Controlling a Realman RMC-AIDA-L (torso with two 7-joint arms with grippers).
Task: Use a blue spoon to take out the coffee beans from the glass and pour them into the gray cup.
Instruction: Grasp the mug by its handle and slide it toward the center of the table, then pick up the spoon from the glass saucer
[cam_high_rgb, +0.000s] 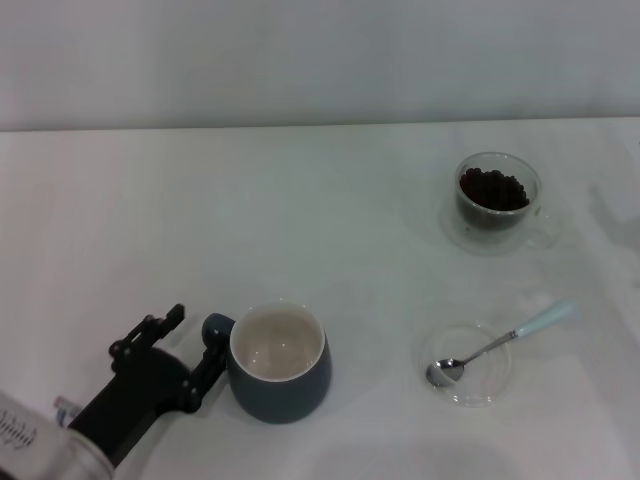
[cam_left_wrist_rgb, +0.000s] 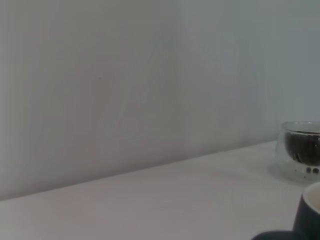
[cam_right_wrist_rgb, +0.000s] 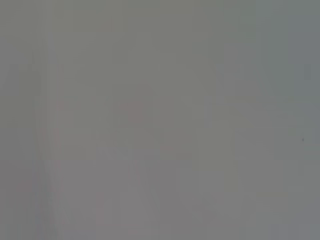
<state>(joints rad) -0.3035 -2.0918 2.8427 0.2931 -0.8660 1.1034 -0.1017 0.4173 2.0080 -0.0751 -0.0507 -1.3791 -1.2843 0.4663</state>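
White table, spoon head-view only

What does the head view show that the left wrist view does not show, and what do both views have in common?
Only the head view shows the blue spoon lying with its bowl on the clear glass saucer, and the left pincer, open beside the handle of the gray cup; that cup's inside is empty. The left wrist view shows nothing extra: just wall, table, glass and cup. Both show the glass with coffee beans and the gray cup. The right pincer appears in neither.
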